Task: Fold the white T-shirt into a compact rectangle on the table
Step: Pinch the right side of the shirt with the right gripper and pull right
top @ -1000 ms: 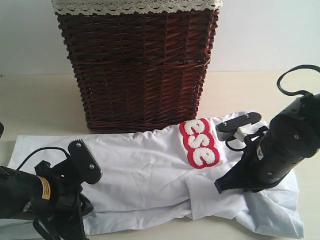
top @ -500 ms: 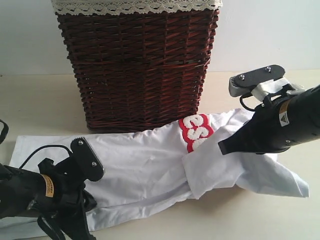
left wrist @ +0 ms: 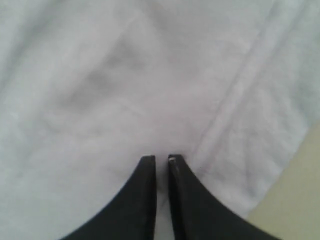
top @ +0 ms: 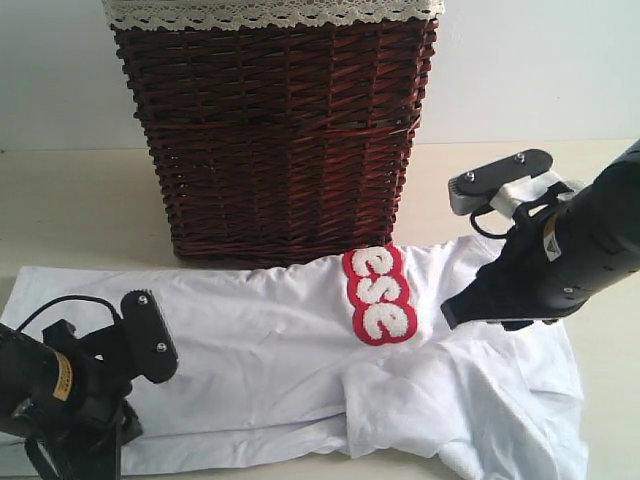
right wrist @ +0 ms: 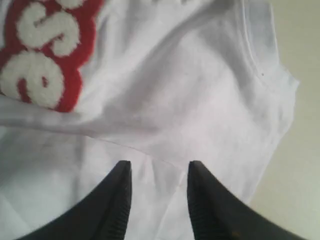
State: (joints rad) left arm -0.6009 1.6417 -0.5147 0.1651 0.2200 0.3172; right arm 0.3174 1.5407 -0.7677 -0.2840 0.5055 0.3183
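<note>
The white T-shirt [top: 260, 340] ran crosswise, its rumpled end just under the right gripper [right wrist: 157, 170], fingers parted; the left gripper [left wrist: 161, 161], fingers nearly closed, was over the other end.

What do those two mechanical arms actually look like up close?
Both are chunky and matte black. The left arm has a yellow sticker and looping black cable; the right arm a grey screwed plate. The left gripper and right gripper have tapered black fingers.
</note>
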